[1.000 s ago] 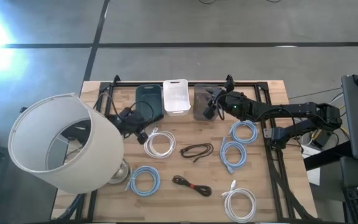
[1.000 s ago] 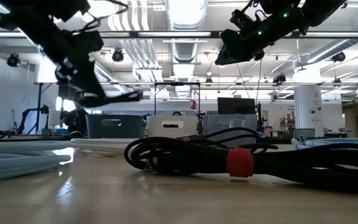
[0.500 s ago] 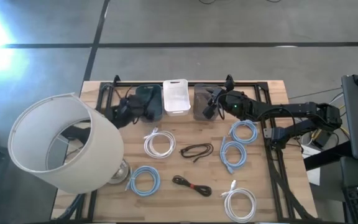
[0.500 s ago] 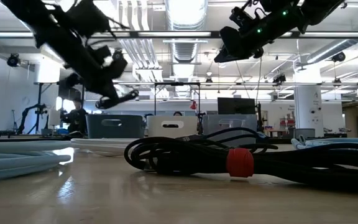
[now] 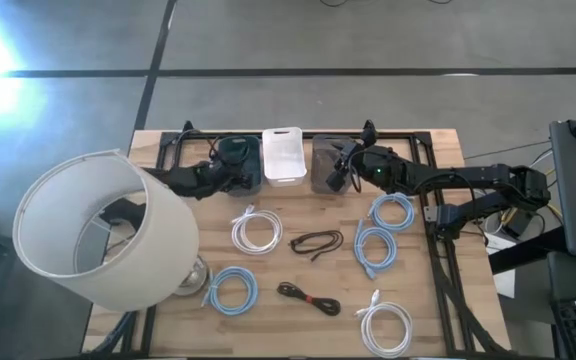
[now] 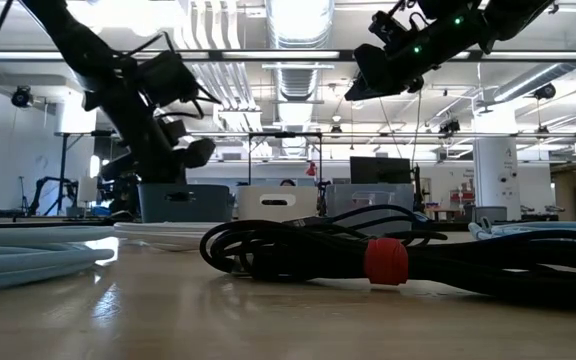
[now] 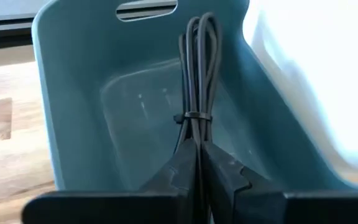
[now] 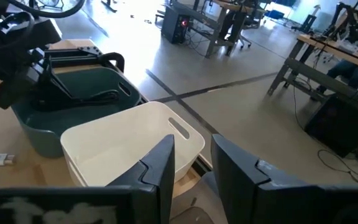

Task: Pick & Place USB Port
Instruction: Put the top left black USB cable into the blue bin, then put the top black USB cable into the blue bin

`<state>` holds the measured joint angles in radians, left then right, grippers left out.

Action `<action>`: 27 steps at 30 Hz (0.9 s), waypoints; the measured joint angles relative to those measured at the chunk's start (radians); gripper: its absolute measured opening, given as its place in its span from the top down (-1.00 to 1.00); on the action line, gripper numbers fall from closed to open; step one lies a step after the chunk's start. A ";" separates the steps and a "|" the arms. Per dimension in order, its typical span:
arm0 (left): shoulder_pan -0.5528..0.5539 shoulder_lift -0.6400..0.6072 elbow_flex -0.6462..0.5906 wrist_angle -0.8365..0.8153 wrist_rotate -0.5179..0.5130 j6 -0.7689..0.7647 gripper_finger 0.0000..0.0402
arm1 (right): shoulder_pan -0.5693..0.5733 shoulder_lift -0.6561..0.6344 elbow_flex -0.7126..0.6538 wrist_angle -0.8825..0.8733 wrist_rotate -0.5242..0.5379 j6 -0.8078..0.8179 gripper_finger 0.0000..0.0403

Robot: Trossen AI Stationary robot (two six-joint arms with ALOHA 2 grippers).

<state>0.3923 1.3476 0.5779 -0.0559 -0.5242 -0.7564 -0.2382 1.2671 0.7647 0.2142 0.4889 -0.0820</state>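
Observation:
My left gripper point(image 5: 225, 173) point(image 7: 196, 152) is over the teal bin point(image 5: 240, 152) point(image 7: 73, 99) at the table's far edge, shut on a tied bundle of black cable point(image 7: 197, 68). The right wrist view also shows that cable point(image 8: 91, 96) inside the teal bin. My right gripper point(image 5: 337, 177) point(image 8: 191, 158) hovers open above the grey bin point(image 5: 324, 156) and holds nothing. A white bin point(image 5: 282, 152) point(image 8: 123, 140) stands between the two bins. In the low view my right arm hangs high above the table, and my left arm reaches down to the teal bin. My left gripper pinches the black cable bundle between its two fingers at the bundle's near end point(image 7: 194, 134), just behind the thin tie point(image 7: 194, 117). The fingers lie along the bundle, coming from the table's left and slanting down. The bundle reaches forward into the teal bin; whether it touches the bin's floor, I cannot tell.
A large white lampshade point(image 5: 103, 230) covers the table's left part. Coiled cables lie on the wood: white point(image 5: 256, 232), blue point(image 5: 233, 290), black point(image 5: 316, 243), black with a red tie point(image 5: 308, 297) point(image 6: 386, 260), two blue point(image 5: 392, 212) point(image 5: 375, 247), and white point(image 5: 385, 327).
My left gripper has carried the black cable bundle from beside the white coil toward the table's far edge and turned toward the teal bin, staying shut on it. The bundle now reaches into the bin. The right arm has kept still.

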 joint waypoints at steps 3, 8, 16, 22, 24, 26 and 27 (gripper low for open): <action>0.006 0.010 0.009 -0.003 0.000 -0.002 0.71 | 0.000 0.000 0.000 0.000 0.000 -0.006 0.51; 0.013 0.011 0.017 -0.005 0.000 0.004 0.51 | 0.000 0.000 0.000 -0.020 -0.067 -0.058 0.47; 0.009 -0.061 0.071 -0.005 0.017 0.191 0.39 | 0.003 0.002 0.000 -0.119 -0.302 -0.021 0.30; -0.006 -0.124 0.109 -0.004 0.105 0.318 0.38 | 0.048 0.030 0.000 -0.189 -0.387 0.029 0.16; -0.013 -0.135 0.110 -0.001 0.133 0.340 0.38 | 0.072 0.050 0.000 -0.214 -0.468 0.041 0.13; -0.021 -0.140 0.107 -0.005 0.155 0.348 0.38 | 0.098 0.080 0.001 -0.220 -0.566 0.053 0.11; -0.026 -0.141 0.106 -0.005 0.167 0.351 0.38 | 0.111 0.096 0.001 -0.228 -0.610 0.054 0.10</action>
<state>0.3665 1.2071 0.6844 -0.0606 -0.3576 -0.4050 -0.1270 1.3632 0.7654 -0.0140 -0.1209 -0.0280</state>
